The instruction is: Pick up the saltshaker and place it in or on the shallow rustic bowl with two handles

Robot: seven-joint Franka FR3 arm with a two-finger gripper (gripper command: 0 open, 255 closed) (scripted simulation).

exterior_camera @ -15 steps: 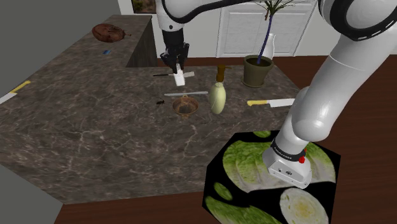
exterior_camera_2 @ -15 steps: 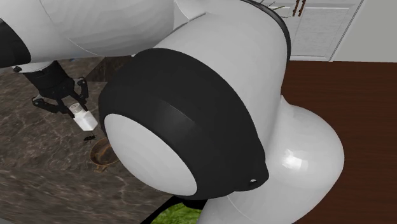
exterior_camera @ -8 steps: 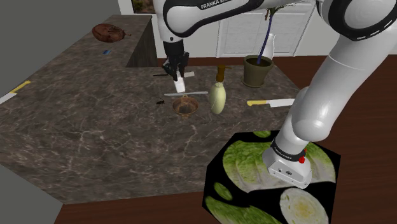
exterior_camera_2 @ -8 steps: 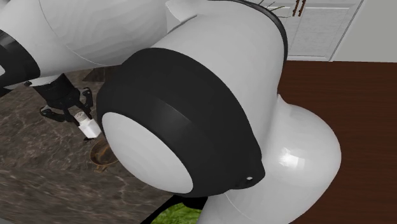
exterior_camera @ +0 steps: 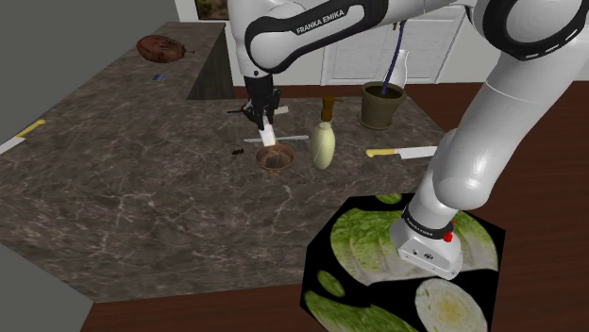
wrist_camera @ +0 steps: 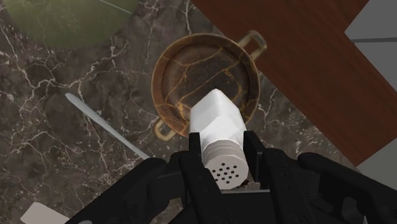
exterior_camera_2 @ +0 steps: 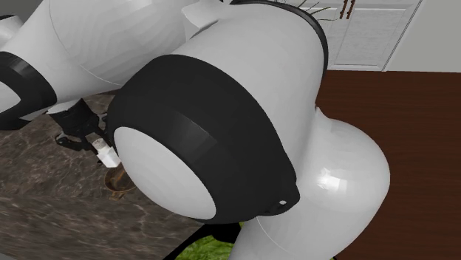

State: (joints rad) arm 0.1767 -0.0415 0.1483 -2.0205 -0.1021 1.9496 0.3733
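The saltshaker (wrist_camera: 219,130), white and blocky, is pinched in the black gripper (wrist_camera: 222,156) at the lower middle of the wrist view. A finger presses each side, the perforated cap faces the camera and the base points away. Just past that base, in the upper middle of the frame, lies the shallow brown bowl (wrist_camera: 184,63) with its two small handles. It rests on the dark marbled countertop (wrist_camera: 51,127). The saltshaker's base overlaps the bowl's nearer rim in this view, and I cannot tell for sure whether it touches. A thin pale blade (wrist_camera: 105,124) lies on the stone beside the bowl.

In the shoulder view the saltshaker (exterior_camera: 268,135) hangs at upper centre, just above the bowl (exterior_camera: 275,158). A pale vase (exterior_camera: 323,144) stands just to the right and a yellow-handled knife (exterior_camera: 401,151) lies farther right.

A second ago the gripper (exterior_camera: 262,115) sat higher in this frame, well clear of the bowl. It has since come down, and the gap between saltshaker and bowl has nearly closed. At the left edge of the second exterior view, the saltshaker (exterior_camera_2: 109,154) likewise sits lower, close over the bowl (exterior_camera_2: 118,181).

The carry looks almost finished. What remains, I judge, is a short descent toward the bowl's middle, then release.
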